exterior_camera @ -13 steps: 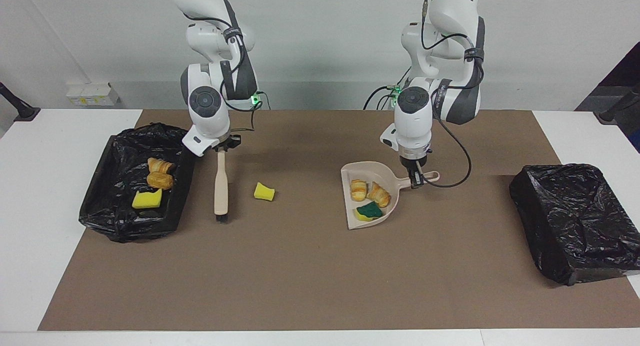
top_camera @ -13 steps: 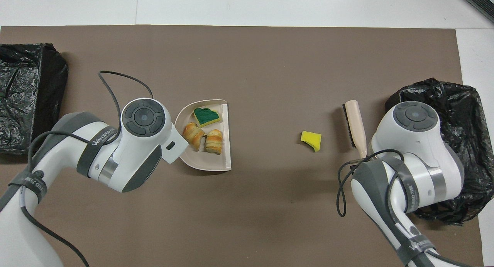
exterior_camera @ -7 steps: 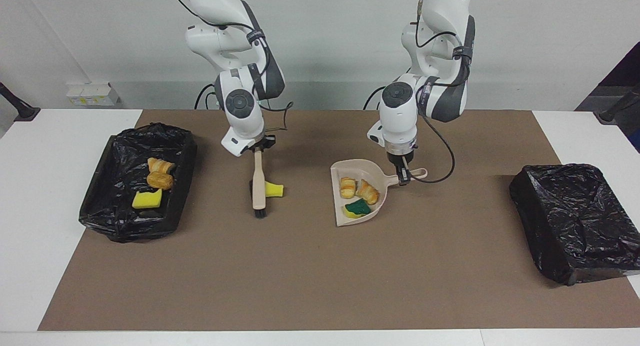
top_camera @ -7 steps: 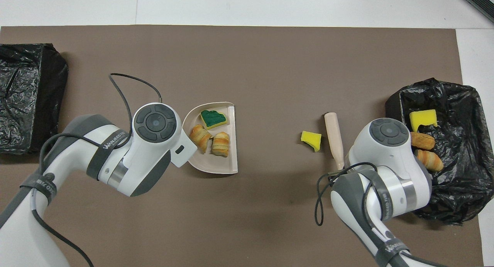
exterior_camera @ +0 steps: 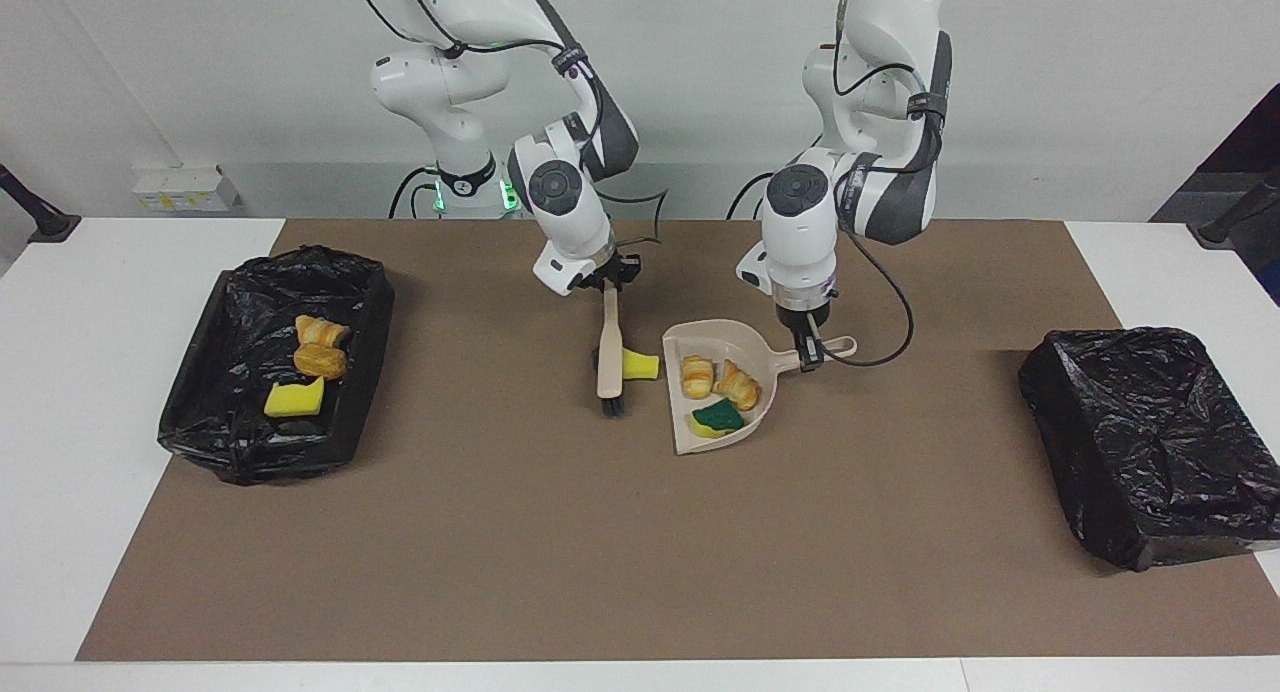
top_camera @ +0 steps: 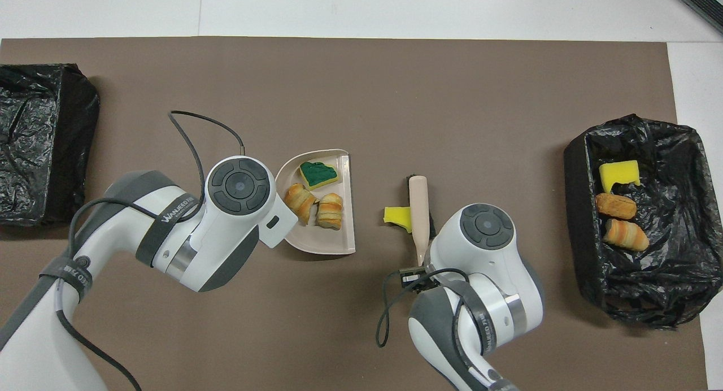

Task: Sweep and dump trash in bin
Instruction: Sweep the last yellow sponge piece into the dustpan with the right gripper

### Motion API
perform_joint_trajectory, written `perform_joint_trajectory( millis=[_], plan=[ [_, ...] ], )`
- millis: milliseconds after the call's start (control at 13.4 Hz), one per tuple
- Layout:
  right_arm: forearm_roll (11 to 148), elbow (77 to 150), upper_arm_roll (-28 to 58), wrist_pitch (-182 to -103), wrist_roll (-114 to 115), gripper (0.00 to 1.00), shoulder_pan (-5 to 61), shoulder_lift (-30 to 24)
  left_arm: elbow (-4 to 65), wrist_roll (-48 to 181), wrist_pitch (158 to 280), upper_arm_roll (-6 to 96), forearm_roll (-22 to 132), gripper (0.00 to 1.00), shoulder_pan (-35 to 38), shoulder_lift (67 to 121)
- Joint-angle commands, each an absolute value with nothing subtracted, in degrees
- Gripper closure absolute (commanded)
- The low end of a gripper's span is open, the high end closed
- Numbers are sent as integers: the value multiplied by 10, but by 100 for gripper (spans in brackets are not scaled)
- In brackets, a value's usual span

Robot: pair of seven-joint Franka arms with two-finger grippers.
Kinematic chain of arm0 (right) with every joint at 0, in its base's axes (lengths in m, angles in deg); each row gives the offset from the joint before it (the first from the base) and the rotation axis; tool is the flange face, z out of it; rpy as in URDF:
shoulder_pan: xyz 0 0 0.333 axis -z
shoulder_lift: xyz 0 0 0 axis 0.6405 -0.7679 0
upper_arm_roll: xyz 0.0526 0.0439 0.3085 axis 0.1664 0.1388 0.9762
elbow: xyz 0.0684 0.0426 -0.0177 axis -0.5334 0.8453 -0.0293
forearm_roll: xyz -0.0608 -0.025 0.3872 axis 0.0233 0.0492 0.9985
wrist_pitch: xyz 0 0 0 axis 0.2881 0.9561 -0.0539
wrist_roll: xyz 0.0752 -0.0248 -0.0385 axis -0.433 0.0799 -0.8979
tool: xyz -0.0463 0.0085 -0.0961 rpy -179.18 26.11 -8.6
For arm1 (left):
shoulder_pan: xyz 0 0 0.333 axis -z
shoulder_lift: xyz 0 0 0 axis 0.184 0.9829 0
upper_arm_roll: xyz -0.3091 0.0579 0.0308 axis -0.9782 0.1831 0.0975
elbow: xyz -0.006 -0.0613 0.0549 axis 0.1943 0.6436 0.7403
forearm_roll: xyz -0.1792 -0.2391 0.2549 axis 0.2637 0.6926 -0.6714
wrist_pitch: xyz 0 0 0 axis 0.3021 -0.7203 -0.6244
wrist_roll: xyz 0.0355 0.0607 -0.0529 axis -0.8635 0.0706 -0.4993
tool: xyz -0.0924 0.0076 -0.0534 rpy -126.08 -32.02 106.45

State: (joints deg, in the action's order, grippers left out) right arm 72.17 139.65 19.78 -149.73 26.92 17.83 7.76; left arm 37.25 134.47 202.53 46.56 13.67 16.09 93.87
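The right gripper [exterior_camera: 611, 285] fingers clamp the brush [exterior_camera: 608, 357], which touches a yellow sponge chunk [exterior_camera: 640, 365] beside the dustpan [exterior_camera: 757, 412]; the left gripper [exterior_camera: 808, 356] fingers clamp the dustpan's handle on the bench [exterior_camera: 600, 552].

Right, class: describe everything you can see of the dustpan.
The dustpan is beige, apparently plastic, with a curved back wall, a straight open lip and a short handle ending in a ring. It sits flat on the brown mat mid-table, its lip turned toward the brush. The left claw is shut on its handle. Inside lie two striped pastries and a green-faced sponge chunk. A yellow sponge chunk lies just outside the lip.
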Motion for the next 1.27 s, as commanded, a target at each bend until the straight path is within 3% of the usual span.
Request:
perform_joint_trajectory(
  millis=[0, 224, 596, 1192],
  plan=[
    [773, 1385, 199, -1506, 272, 100, 162, 65, 393, 1368, 2033, 468, 130, 100, 149, 921],
    [874, 1376, 198, -1545, 277, 100, 121, 66, 394, 1387, 2054, 468, 131, 100, 138, 924],
    [871, 1356, 195, -1532, 278, 100, 118, 77, 391, 1440, 2074, 467, 132, 100, 108, 929],
    [651, 1314, 190, -1296, 298, 100, 190, 147, 381, 1467, 2085, 466, 178, 100, 56, 921]
  ],
)
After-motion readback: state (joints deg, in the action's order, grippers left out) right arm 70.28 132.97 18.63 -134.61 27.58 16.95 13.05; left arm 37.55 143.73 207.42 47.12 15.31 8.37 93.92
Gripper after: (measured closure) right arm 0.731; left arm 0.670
